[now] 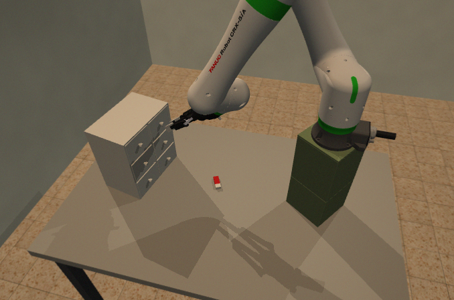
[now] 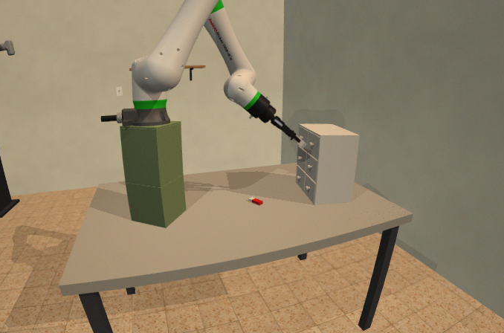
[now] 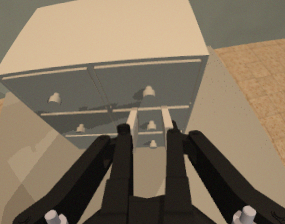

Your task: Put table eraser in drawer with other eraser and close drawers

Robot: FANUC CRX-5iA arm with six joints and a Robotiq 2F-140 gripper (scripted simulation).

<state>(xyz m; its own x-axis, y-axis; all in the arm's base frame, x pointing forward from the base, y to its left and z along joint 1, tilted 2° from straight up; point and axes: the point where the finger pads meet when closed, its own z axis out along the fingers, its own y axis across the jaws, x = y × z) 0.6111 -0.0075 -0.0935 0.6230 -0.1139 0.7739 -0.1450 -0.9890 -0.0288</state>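
"Eraser first: can you make it out everywhere?"

"Only from the top and exterior, red and white on the table. The wrist view doesn't show it. The drawers' insides are hidden, so I can't tell which holds the other eraser. The upper part of the arm is cut off."

"And the gripper?"

"Open a little, with a narrow gap and nothing gripped. It slants down at the front of the chest, near the upper drawers. I can't tell whether a fingertip touches the front; in the wrist view the upper right knob shows just beyond the tips."

"So where's the eraser from there?"

"Lower down and well apart from the gripper, between the chest and the green pedestal."
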